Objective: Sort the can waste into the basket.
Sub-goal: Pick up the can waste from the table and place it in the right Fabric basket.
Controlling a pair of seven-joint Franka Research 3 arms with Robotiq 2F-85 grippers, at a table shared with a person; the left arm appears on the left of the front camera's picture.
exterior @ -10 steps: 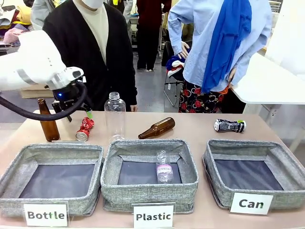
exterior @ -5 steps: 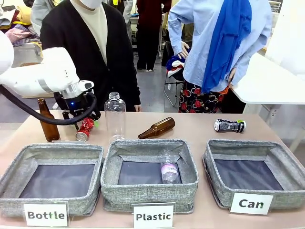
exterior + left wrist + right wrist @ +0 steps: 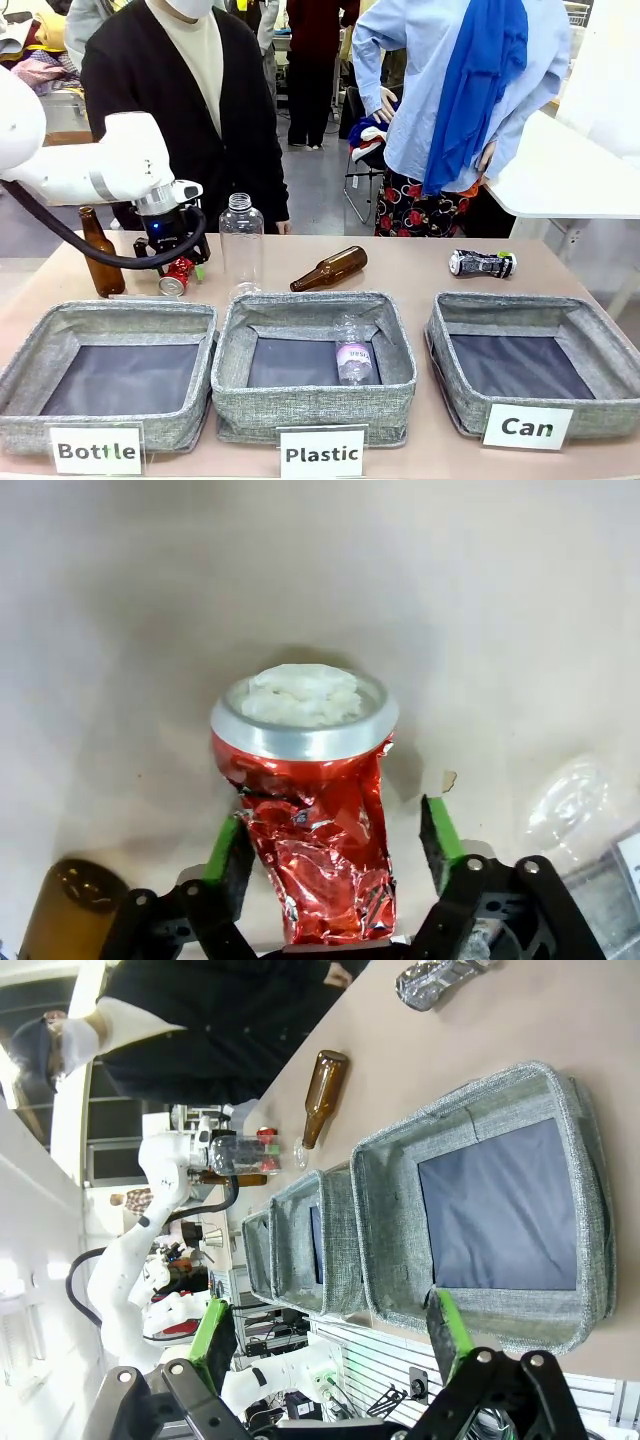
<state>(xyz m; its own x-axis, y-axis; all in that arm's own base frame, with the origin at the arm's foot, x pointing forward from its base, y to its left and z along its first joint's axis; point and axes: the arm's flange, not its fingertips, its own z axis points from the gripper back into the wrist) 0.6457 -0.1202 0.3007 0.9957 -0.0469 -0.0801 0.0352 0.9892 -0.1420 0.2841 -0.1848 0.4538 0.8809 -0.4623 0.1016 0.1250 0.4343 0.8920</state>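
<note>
While the left pincer (image 3: 330, 825) straddles the red can (image 3: 315, 875) at lower centre, jaws closing, the right pincer (image 3: 328, 1305) gapes empty.

Left arm (image 3: 90, 165): white rounded casing, grey band near the wrist, left of frame.
Cable (image 3: 100, 258): thick black hose slung under the wrist.
Left gripper (image 3: 330, 835): black linkage, silver screw heads, green pads (image 3: 224, 846).
Right gripper (image 3: 330, 1328): same black fingers, green pads.
Person (image 3: 190, 110): black cardigan over beige high-necked top.
</note>
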